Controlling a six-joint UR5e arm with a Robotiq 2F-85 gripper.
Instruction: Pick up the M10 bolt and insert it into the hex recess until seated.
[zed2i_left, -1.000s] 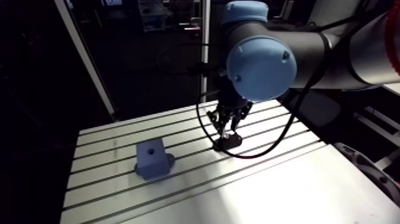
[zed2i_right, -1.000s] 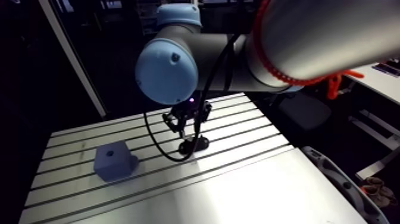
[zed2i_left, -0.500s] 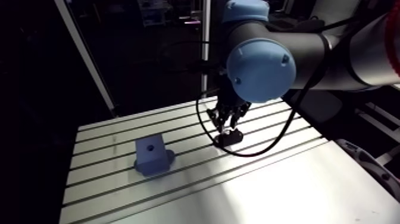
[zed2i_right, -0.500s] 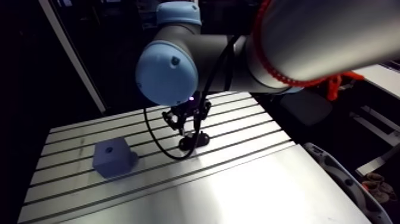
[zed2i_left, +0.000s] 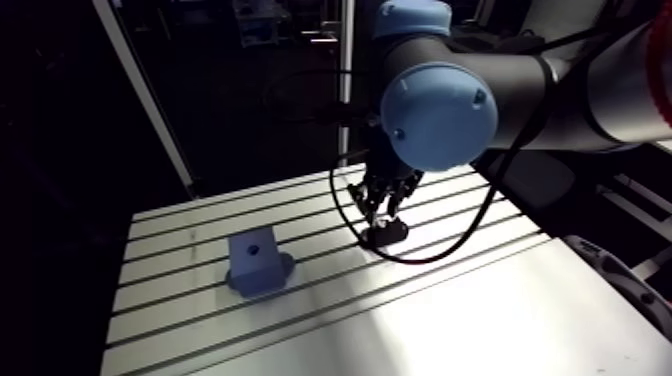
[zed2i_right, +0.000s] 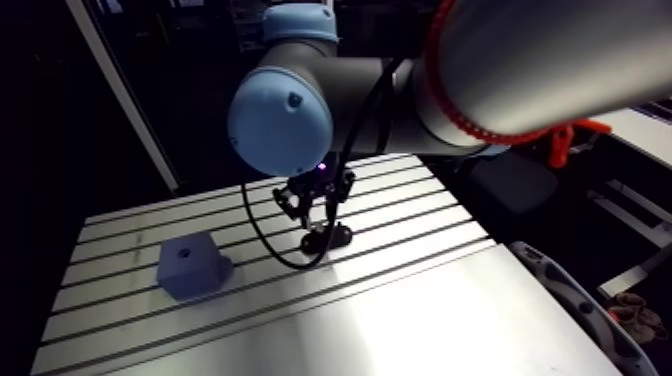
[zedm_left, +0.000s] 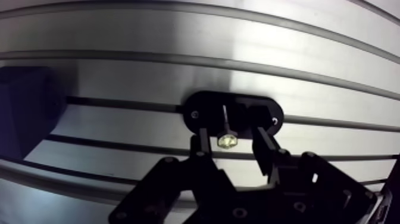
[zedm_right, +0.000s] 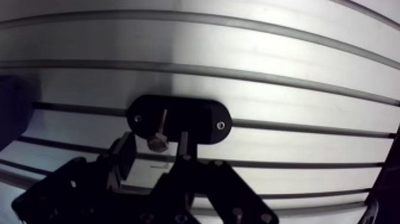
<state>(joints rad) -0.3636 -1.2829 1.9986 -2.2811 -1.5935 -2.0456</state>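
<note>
Black oval holder (zedm_left: 205, 107) carries the M10 bolt (zedm_left: 225, 126), head toward the wrist | gripper (zedm_left: 231, 142) straddles it, fingers spread, not yet clamped | barely changed from just before: descent looks settled, closing seems next | blue recess block (zed2i_left: 254, 262) well apart

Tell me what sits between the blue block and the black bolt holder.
Nothing: in the arm view, only bare slotted table separates the blue block and the black bolt holder.
</note>
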